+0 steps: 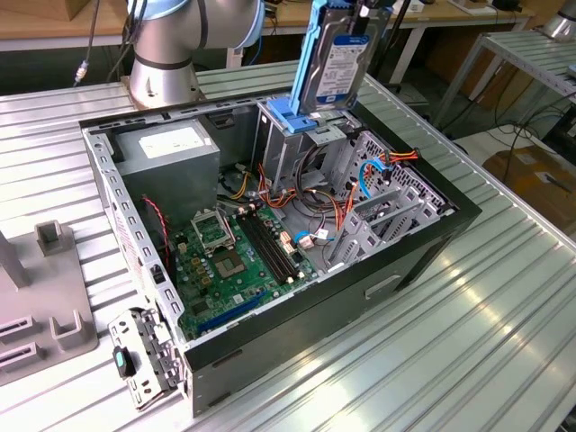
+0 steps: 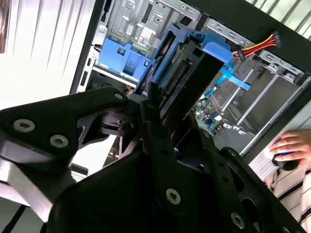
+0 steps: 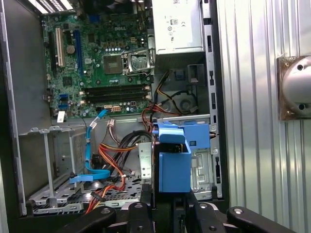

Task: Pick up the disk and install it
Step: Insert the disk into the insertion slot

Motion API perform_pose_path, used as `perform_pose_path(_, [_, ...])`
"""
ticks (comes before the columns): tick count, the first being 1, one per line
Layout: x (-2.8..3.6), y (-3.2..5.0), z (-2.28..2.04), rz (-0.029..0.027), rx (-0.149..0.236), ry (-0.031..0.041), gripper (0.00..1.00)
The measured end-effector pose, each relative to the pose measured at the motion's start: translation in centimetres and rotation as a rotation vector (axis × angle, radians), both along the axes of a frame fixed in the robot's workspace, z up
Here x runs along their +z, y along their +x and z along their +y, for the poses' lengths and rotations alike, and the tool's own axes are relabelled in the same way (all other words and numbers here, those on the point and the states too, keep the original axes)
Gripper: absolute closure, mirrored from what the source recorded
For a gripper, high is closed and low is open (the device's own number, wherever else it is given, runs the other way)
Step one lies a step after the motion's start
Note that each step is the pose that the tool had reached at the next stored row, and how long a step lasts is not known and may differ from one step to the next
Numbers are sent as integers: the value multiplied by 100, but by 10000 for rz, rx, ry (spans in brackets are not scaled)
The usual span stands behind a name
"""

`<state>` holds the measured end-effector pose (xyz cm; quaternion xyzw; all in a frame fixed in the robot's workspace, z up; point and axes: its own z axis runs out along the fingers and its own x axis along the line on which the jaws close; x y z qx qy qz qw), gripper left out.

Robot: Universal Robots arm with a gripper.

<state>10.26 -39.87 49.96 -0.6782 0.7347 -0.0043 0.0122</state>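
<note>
Between the black metal fingers (image 2: 153, 121) of the gripper (image 2: 174, 115), which are closed tight on its upper end, sits the disk (image 2: 190, 80), a flat silver-grey hard drive with a white-and-dark label and bright blue plastic rails. From the exterior view it hangs nearly upright, a little tilted, with its label facing that camera, over the far end of the open black computer case (image 1: 432, 238). Its lower edge is just above a blue plastic latch piece (image 1: 292, 121) on top of the grey metal drive cage (image 1: 279, 157); whether the two touch I cannot tell. Beyond the cage, orange and red cables (image 3: 112, 149) and a light blue ribbon cable (image 3: 89, 145) cross the case floor. Further in lie the green motherboard (image 3: 97, 63) and the large grey power-supply box with a white label (image 3: 177, 24). The case rests on a ribbed metal table (image 1: 450, 351), with the arm's silver base (image 1: 162, 67) behind it. At the edge of the second wrist view, a person's hand (image 2: 291, 144) rests on a small dark object
</note>
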Motion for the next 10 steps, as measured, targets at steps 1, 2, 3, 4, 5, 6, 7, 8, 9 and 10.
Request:
perform_pose_path(1, [0,0,-7,0,-1,0,65])
perform_pose_path(2, [0,0,-16,0,0,1,65])
perform_pose_path(3, [0,0,-22,0,0,0,65])
perform_pose_path(4, [0,1,-32,0,0,0,65])
perform_pose_path(5, [-1,1,-40,0,0,1,65])
perform_pose_path(6, [-1,1,-41,0,0,1,65])
perform_pose_path(7, [-1,1,-41,0,0,1,65])
perform_pose_path(8, [0,1,-42,0,0,0,65])
perform_pose_path(9, [0,1,-42,0,0,0,65])
perform_pose_path(10, [0,1,-42,0,0,0,65])
